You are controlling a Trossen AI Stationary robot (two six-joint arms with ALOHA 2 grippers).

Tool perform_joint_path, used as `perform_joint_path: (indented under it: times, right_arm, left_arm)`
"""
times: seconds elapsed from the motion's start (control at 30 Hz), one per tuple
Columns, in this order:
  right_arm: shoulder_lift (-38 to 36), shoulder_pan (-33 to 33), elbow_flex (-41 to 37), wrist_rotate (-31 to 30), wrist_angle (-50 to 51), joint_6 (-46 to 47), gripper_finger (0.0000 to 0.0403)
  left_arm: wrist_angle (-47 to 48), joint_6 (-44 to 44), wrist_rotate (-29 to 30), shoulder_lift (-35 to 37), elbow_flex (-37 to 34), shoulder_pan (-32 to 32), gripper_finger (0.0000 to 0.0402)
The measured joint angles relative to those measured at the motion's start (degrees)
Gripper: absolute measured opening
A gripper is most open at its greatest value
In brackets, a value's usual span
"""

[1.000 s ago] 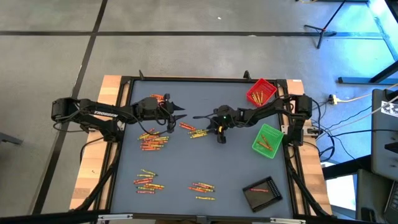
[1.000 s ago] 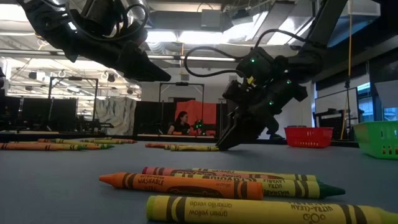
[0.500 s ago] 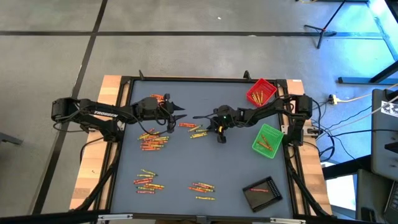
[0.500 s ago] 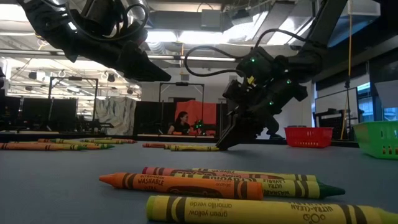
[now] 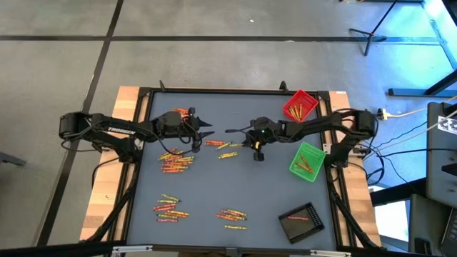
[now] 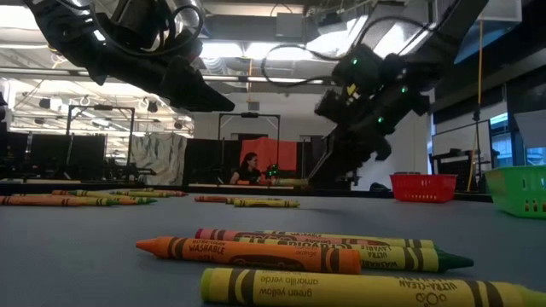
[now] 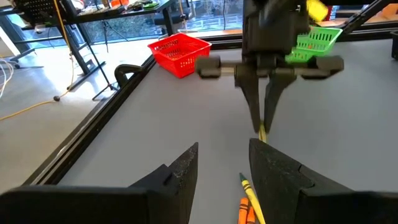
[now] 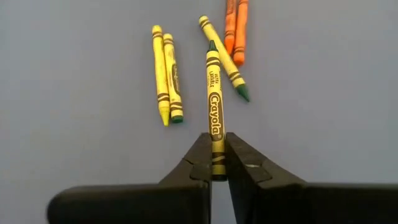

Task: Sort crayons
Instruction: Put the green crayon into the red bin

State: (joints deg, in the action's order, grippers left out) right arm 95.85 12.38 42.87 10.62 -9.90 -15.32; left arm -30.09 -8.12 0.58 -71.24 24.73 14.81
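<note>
Yellow-green wax is showing between your right gripper's [image 8: 217, 163] fingers: they are clenching one crayon [image 8: 214, 112] by its end, and it is sticking straight out from the tips, lifted clear of the grey tabletop [image 5: 235, 187]. Beneath it, five more loose crayons [image 8: 168, 74] are lying on the mat, two yellow ones side by side, a third at a slant and an orange pair just beyond.

In the overhead view this gripper [image 5: 253, 148] is hanging over the middle of the table, well apart from the green tray [image 5: 308, 160] and near a small scatter of crayons [image 5: 223, 148] towards the table's centre.

Your left gripper [image 5: 202, 130] is waiting with its fingers spread and holding nothing, farther from the green tray, just beside a bigger heap of crayons [image 5: 175, 161]. More piles are lying along the near edge [image 5: 170, 208], and a red tray [image 5: 300, 106] and a black tray [image 5: 300, 220] are flanking the green one.

Beyond the table, under ceiling lights, a person [image 6: 248, 169] is sitting before a red screen [image 6: 275, 157].
</note>
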Motion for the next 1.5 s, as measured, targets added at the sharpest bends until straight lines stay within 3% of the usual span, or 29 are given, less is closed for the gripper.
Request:
perform_joint_path:
  times: [0.4,0.63,1.07,1.2,1.5]
  right_arm:
    - [-17.1,0.3,0.1,-19.5,18.3,0.0,0.0025]
    - [-25.0,6.9,0.1,-26.7,26.8,3.0,0.0025]
    - [-27.3,27.7,0.1,-29.1,38.8,10.6,0.0025]
    - [-27.0,30.6,0.1,-32.1,42.1,14.5,0.0025]
    - [-24.4,32.7,0.1,-32.3,46.3,19.6,0.0025]
  left_arm:
    - [0.0,0.0,0.0,0.0,0.0,0.0,0.0127]
    - [0.0,0.0,0.0,0.0,0.0,0.0,0.0127]
    - [0.0,0.0,0.0,0.0,0.0,0.0,0.0127]
    - [0.0,0.0,0.3,0.0,0.0,0.0,0.0127]
    - [0.0,0.0,0.4,0.0,0.0,0.0,0.0127]
